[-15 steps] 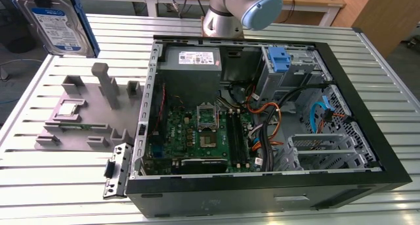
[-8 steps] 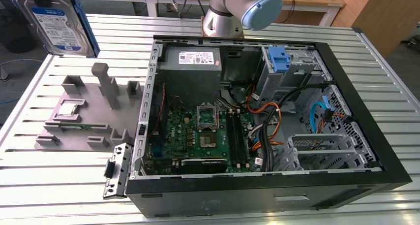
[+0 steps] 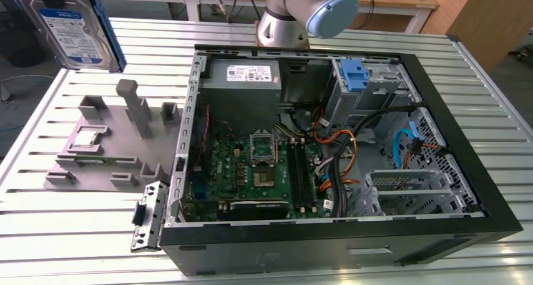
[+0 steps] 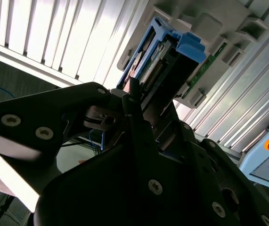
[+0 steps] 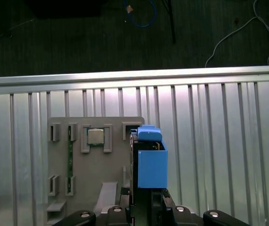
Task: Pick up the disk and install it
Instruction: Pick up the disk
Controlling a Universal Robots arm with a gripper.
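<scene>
First wrist view: my gripper [image 5: 146,200] clamps the disk [image 5: 150,167] across its faces above the tray [image 5: 96,174]; likely stiff, dense, fragile.

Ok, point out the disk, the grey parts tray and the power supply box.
the disk [image 3: 73,29]: exterior view, on its white-and-blue label.
the grey parts tray [image 3: 121,146]: exterior view, on its bare flat base.
the power supply box [image 3: 241,107]: exterior view, on its grey face.

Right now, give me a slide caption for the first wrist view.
Pincer holds the silver hard drive in its blue plastic carrier above the grey fixture tray.
</scene>
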